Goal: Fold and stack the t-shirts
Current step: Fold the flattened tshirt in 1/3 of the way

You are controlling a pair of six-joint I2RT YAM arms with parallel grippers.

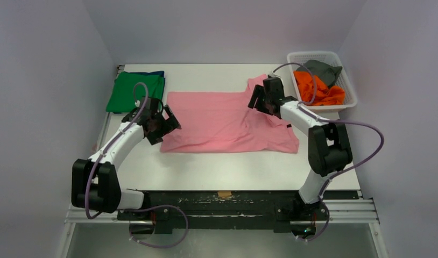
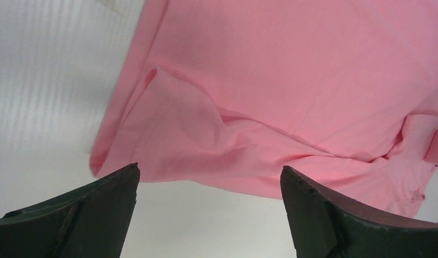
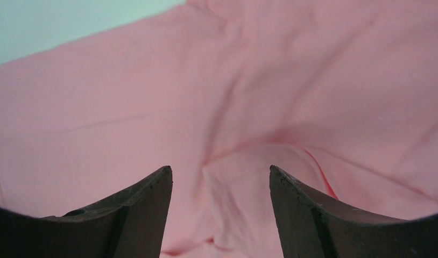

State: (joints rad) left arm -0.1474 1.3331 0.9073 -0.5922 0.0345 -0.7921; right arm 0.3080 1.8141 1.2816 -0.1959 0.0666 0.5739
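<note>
The light pink t-shirt (image 1: 225,122) lies spread flat across the middle of the table. It also fills the left wrist view (image 2: 270,91) and the right wrist view (image 3: 152,97). My left gripper (image 1: 168,124) is open and empty, hovering at the shirt's left edge. In its wrist view the gripper (image 2: 209,171) frames the shirt's rumpled corner and bare table. My right gripper (image 1: 258,100) is open and empty above the shirt's upper right part, near a sleeve. In its wrist view the gripper (image 3: 220,171) stands over a fold of pink cloth.
A folded green t-shirt (image 1: 135,91) lies on a dark blue one (image 1: 159,73) at the back left. A white mesh basket (image 1: 346,88) at the back right holds an orange shirt (image 1: 318,90) and a grey one (image 1: 323,69). Walls close in on both sides.
</note>
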